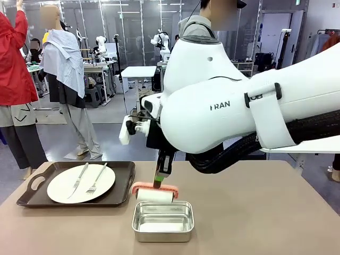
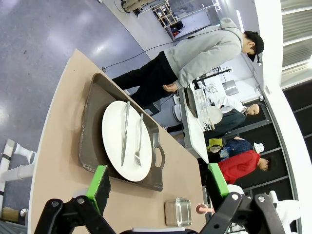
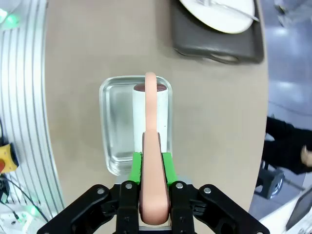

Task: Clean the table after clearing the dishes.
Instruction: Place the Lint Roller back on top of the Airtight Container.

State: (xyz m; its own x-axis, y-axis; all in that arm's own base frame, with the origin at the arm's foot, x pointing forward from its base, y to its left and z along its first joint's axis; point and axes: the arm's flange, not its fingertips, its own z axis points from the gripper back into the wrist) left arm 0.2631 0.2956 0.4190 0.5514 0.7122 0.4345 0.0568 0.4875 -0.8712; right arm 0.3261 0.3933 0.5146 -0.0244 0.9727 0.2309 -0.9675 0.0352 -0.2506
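We see a glossy grey floor (image 1: pixel 106 133) running to far glass partitions (image 1: pixel 133 26), with a small white table (image 1: pixel 139 71) mid-room and workbenches (image 1: pixel 98 68) far left.

White arm (image 1: pixel 212 122); black ribbed cable (image 1: pixel 228 155); green-padded right end effector (image 3: pixel 152 163)

The right arm (image 1: pixel 212 106) reaches across the middle, right gripper (image 1: pixel 161 178) pointing down, jaws clamped on a handle (image 3: pixel 152 122). The left gripper (image 2: pixel 158 181) hangs with jaws wide apart.
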